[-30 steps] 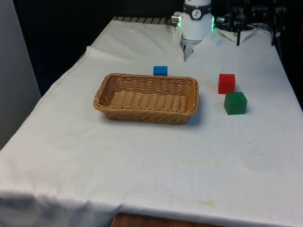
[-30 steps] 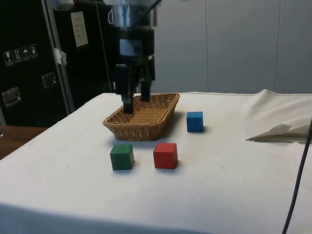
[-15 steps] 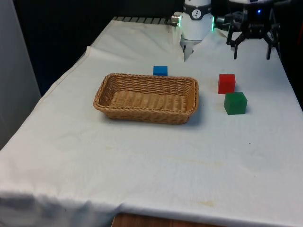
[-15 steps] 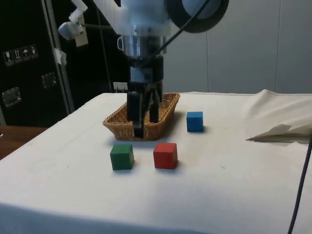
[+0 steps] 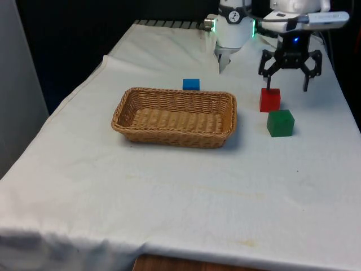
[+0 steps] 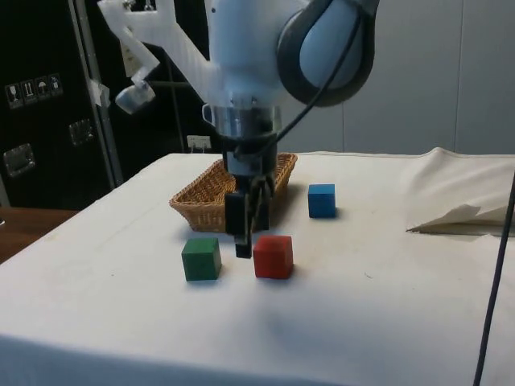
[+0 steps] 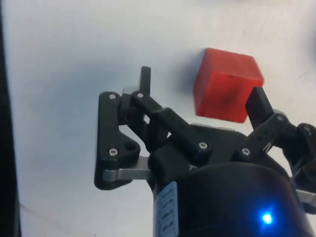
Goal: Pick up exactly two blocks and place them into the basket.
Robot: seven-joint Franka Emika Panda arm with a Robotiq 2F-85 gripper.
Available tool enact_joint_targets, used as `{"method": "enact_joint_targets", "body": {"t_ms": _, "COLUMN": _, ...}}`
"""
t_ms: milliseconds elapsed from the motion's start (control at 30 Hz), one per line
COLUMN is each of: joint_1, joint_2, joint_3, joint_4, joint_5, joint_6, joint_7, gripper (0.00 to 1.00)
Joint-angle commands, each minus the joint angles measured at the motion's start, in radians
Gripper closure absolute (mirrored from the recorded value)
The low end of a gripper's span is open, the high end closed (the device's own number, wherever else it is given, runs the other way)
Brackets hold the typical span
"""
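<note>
The white arm is reaching down over the table, its rounded joints bending so that the black gripper [image 5: 288, 86] is pointing straight at the cloth. The gripper is hanging just above the red block [image 5: 269, 99], slightly off to one side of it, with its jaws standing wide apart and gripping nothing. In the wrist view one fingertip [image 7: 258, 103] is overlapping the red block's [image 7: 225, 84] edge while the other is standing over bare cloth.

The red block is a plain smooth cube with no lettering that can be read. The green block [image 5: 280, 122] is sitting just beside it, nearer the front camera. The blue block [image 5: 190, 84] is resting behind the basket [image 5: 174, 132], an oblong tray of tightly woven tan wicker holding nothing. The white tablecloth [image 5: 180, 192] is lying slightly wrinkled.
</note>
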Motion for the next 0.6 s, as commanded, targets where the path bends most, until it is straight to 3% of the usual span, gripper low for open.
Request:
{"method": "enact_joint_targets", "body": {"t_ms": 0, "joint_1": -0.012, "joint_2": 0.005, "joint_3": 0.004, "joint_4": -0.011, "joint_5": 0.016, "joint_6": 0.023, "joint_7": -0.029, "gripper": 0.00}}
{"method": "enact_joint_targets", "body": {"t_ms": 33, "joint_1": -0.015, "joint_2": 0.010, "joint_3": 0.001, "joint_4": -0.013, "joint_5": 0.018, "joint_6": 0.029, "joint_7": -0.038, "gripper": 0.00}}
{"method": "enact_joint_targets", "body": {"t_ms": 67, "joint_1": -0.005, "joint_2": 0.012, "joint_3": -0.010, "joint_4": -0.006, "joint_5": 0.000, "joint_6": 0.016, "joint_7": -0.020, "gripper": 0.00}}
{"method": "enact_joint_targets", "body": {"t_ms": 100, "joint_1": -0.018, "joint_2": 0.015, "joint_3": -0.003, "joint_4": -0.017, "joint_5": 0.020, "joint_6": 0.036, "joint_7": -0.049, "gripper": 0.00}}
{"method": "enact_joint_targets", "body": {"t_ms": 267, "joint_1": -0.032, "joint_2": 0.031, "joint_3": -0.025, "joint_4": -0.042, "joint_5": 0.021, "joint_6": 0.069, "joint_7": -0.095, "gripper": 0.00}}
{"method": "enact_joint_targets", "body": {"t_ms": 300, "joint_1": -0.033, "joint_2": 0.032, "joint_3": -0.029, "joint_4": -0.046, "joint_5": 0.021, "joint_6": 0.072, "joint_7": -0.101, "gripper": 0.00}}
{"method": "enact_joint_targets", "body": {"t_ms": 333, "joint_1": -0.021, "joint_2": 0.035, "joint_3": -0.045, "joint_4": -0.040, "joint_5": 0.000, "joint_6": 0.060, "joint_7": -0.083, "gripper": 0.00}}
{"method": "enact_joint_targets", "body": {"t_ms": 367, "joint_1": -0.034, "joint_2": 0.033, "joint_3": -0.033, "joint_4": -0.052, "joint_5": 0.020, "joint_6": 0.080, "joint_7": -0.106, "gripper": 0.00}}
{"method": "enact_joint_targets", "body": {"t_ms": 567, "joint_1": -0.031, "joint_2": 0.056, "joint_3": -0.045, "joint_4": -0.074, "joint_5": 0.009, "joint_6": 0.148, "joint_7": -0.112, "gripper": 0.00}}
